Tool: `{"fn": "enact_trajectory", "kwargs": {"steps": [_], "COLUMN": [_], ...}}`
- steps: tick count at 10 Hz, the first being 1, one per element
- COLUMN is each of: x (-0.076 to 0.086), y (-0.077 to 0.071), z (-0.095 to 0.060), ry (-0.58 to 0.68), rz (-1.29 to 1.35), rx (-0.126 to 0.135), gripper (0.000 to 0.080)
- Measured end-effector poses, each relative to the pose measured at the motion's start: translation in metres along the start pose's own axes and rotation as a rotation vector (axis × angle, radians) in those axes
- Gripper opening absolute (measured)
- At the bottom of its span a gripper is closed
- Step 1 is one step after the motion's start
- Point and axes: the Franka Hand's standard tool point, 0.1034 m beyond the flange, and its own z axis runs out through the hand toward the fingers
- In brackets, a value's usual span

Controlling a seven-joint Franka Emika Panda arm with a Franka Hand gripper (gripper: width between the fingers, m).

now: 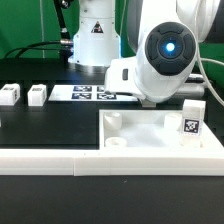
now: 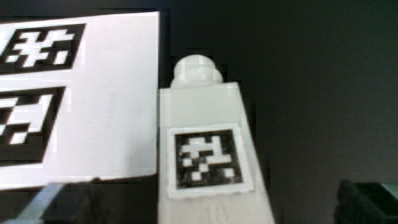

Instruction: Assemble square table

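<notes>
The square table's white slab (image 1: 150, 137) lies rim-up at the exterior view's lower right, with round corner sockets. One tagged leg (image 1: 190, 118) stands upright at its near right corner. Two small leg blocks (image 1: 10, 95) (image 1: 37, 94) rest on the black table at the left. In the wrist view another white leg (image 2: 206, 140), tag up, lies straight between my gripper's (image 2: 210, 205) dark fingers (image 2: 54, 205). The jaws are open, with a gap on each side of the leg. In the exterior view the arm's bulky wrist (image 1: 165, 55) hides the fingers.
The marker board (image 1: 90, 94) (image 2: 71, 90) lies flat right beside the leg under my gripper. A long white L-shaped rail (image 1: 50, 157) runs along the front edge. Cables and the arm's base (image 1: 95, 35) stand at the back.
</notes>
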Motion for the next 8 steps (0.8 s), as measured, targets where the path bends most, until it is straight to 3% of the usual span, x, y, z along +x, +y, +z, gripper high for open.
{"fn": "enact_trajectory", "kwargs": {"steps": [1, 2, 3, 4, 8], "x": [0.0002, 0.0003, 0.0004, 0.0005, 0.0009], "y": [0.0007, 0.0014, 0.002, 0.0025, 0.0048], "z": [-0.0002, -0.0004, -0.0006, -0.0008, -0.0015], "ry": [0.0, 0.0, 0.0, 0.0, -0.001], "rz": [0.001, 0.002, 0.003, 0.004, 0.007], "rx": [0.002, 0.003, 0.005, 0.006, 0.011], "gripper": [0.0602, 0.0422, 0.0422, 0.0289, 0.029]}}
